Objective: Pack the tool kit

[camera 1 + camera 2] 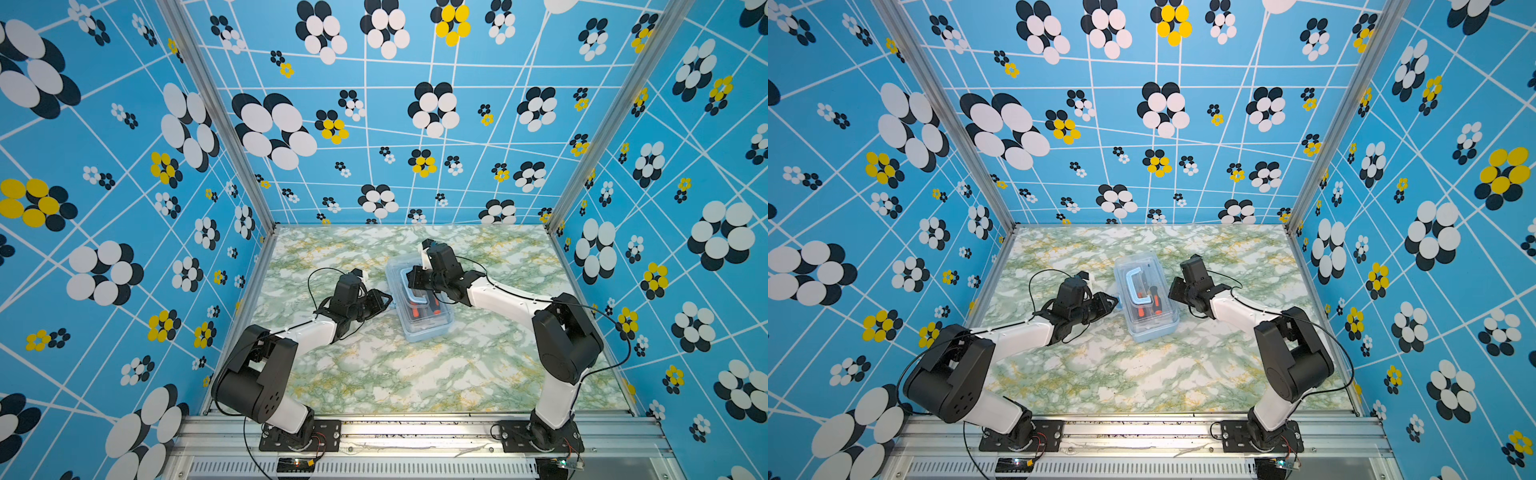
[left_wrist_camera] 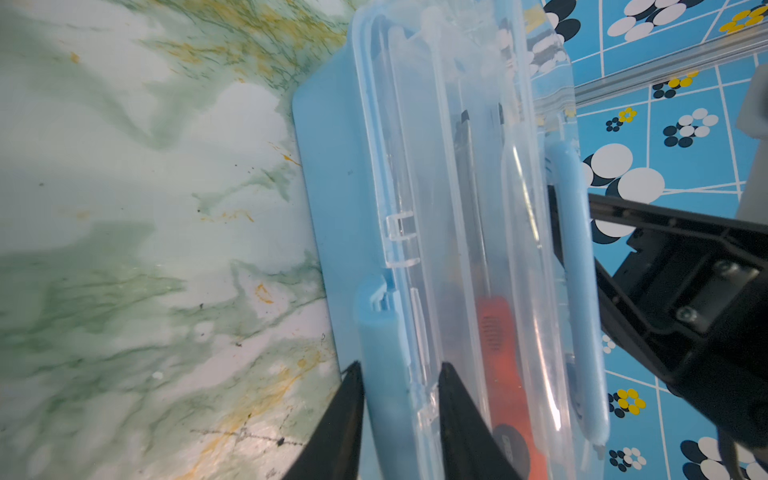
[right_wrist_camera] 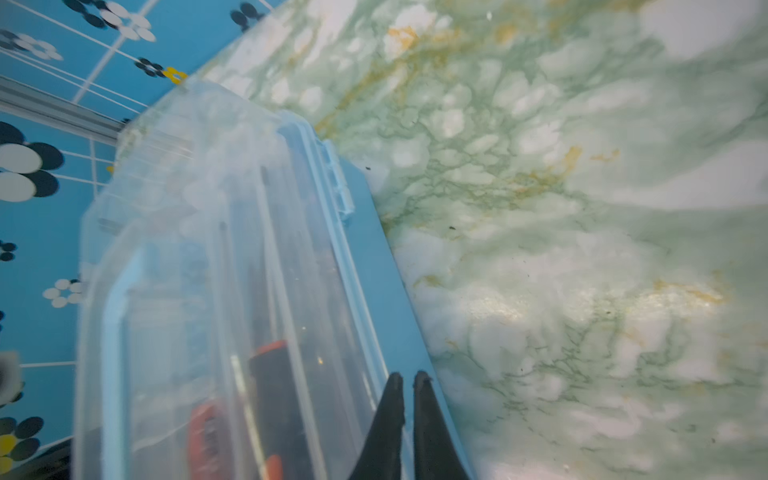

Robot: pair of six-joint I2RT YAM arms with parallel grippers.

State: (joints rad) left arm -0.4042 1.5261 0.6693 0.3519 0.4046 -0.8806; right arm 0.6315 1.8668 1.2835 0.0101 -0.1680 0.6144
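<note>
The tool box sits in the middle of the tabletop with its clear lid down. Orange-and-black screwdrivers show through the lid; I cannot make out the other tools.

I judge it a stiff but thin plastic shell, smooth and apt to slide on the glossy tabletop. It looks light in itself but is weighted by metal tools that may shift if it is tipped. The lid looks as if it would flex under a hard push. The soundest hold for lifting should be the blue handle on top of the box, once the lid is fastened. For fastening, the place to work is the blue latch on the box's long side.

The left gripper is at that side, its jaws spread with the latch between them rather than clamped on it. The right gripper is at the opposite long side, jaws pressed together and holding nothing. Its tips are right at the lid's edge, though I cannot tell if they bear down on it.

No loose tool shows on the tabletop around the box. The only crowding comes from the arms themselves. The right gripper hangs close beside the handle and would block a reach to it, and the patterned walls stand well away from the box.
</note>
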